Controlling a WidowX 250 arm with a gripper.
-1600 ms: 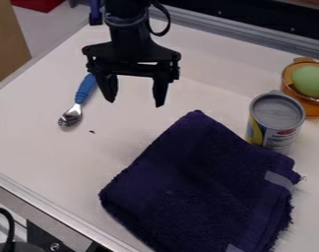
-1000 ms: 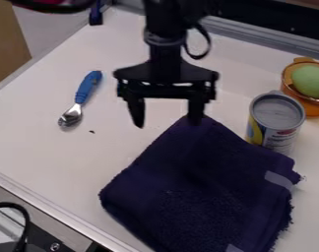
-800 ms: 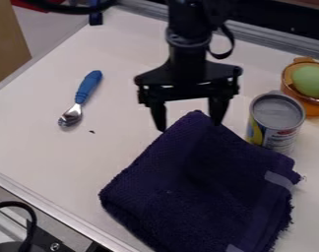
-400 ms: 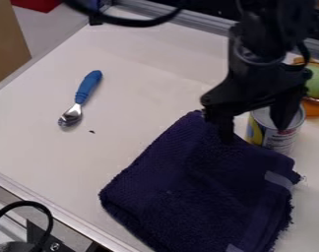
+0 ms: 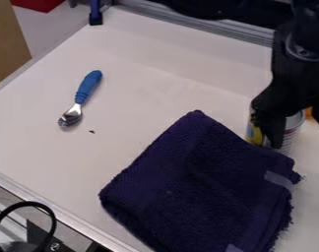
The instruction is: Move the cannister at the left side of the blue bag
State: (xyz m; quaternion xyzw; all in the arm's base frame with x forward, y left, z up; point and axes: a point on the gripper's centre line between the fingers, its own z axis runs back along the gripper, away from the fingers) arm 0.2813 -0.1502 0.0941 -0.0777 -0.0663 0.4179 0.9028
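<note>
The thick folded cloth point(image 5: 195, 187) is a deep, dark purplish blue with a small grey tag at its edge, and the round metal canister point(image 5: 290, 135) shows yellow and white on its label. The small spoon-like utensil point(image 5: 87, 88) pairs a bright blue handle with silvery metal.

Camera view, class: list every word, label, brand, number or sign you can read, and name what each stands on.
No text can be read with certainty.
Canister: printed label, too small to read and partly hidden behind the end effector.
Dark blue cloth: pale tag, no readable words.
</note>
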